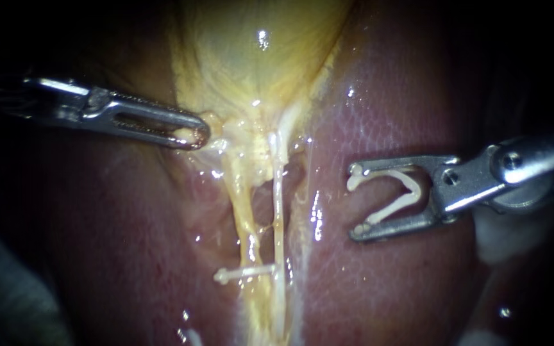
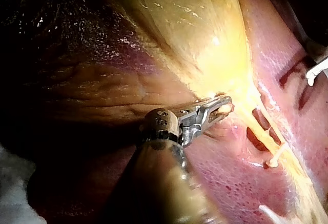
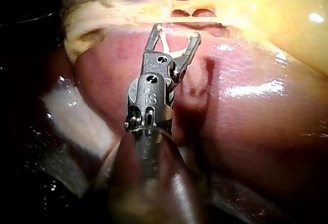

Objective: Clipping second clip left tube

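A: Across most of the endoscope view lies the liver (image 1: 405,128), pink and wet. What sits over it?

B: Gallbladder (image 1: 251,57), yellow, narrowing downward to its neck.

A: Left instrument (image 1: 197,136)?

B: Shaft comes in from the left. Jaws closed on a bit of the gallbladder at the neck; the left wrist view shows the same hold.

A: Right instrument (image 1: 357,202)?

B: Over bare liver, well apart from the tubes. Jaws stand wide, with a white loaded clip (image 1: 415,189) seated between them, touching both, its mouth facing the tubes.

A: Tubes?

B: Two run down from the neck with a gap between. Left tube (image 1: 243,211) is thicker and yellow. Right tube (image 1: 278,218) is thin and pale.

A: Anything on them?

B: One white placed clip (image 1: 245,272) lies across the left tube low down, its end reaching the right tube. Whether it closes on that one too, cannot tell.
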`<act>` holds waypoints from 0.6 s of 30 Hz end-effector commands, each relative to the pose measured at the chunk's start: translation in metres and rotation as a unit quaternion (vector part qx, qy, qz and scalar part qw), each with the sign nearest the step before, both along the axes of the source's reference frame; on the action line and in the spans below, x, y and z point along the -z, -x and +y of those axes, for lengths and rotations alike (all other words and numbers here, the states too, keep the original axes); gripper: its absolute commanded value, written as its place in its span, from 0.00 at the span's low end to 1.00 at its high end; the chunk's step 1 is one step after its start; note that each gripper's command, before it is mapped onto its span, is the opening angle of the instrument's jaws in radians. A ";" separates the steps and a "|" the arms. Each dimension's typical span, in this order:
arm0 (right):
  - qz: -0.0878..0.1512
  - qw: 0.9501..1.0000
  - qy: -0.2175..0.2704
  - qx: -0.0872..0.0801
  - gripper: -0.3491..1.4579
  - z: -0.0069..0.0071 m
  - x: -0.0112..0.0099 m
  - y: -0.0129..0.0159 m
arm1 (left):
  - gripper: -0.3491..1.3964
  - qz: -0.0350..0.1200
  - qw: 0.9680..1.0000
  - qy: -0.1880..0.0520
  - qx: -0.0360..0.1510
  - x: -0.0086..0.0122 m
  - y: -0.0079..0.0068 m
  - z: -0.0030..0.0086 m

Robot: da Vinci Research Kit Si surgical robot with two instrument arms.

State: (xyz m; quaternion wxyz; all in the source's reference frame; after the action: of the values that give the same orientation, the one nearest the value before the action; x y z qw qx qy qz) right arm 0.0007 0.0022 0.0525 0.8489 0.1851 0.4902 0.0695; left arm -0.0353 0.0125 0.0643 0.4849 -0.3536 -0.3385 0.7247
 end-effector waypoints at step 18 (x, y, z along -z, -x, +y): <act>0.000 1.000 0.000 0.000 0.47 0.0001 0.0001 0.0001 | 0.00 -0.003 0.999 0.004 0.035 0.0080 -0.0059 0.0038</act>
State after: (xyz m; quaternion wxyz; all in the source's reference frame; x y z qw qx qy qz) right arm 0.0007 0.0023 0.0524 0.8488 0.1850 0.4905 0.0689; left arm -0.0293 0.0164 0.0562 0.5081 -0.3681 -0.3250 0.7075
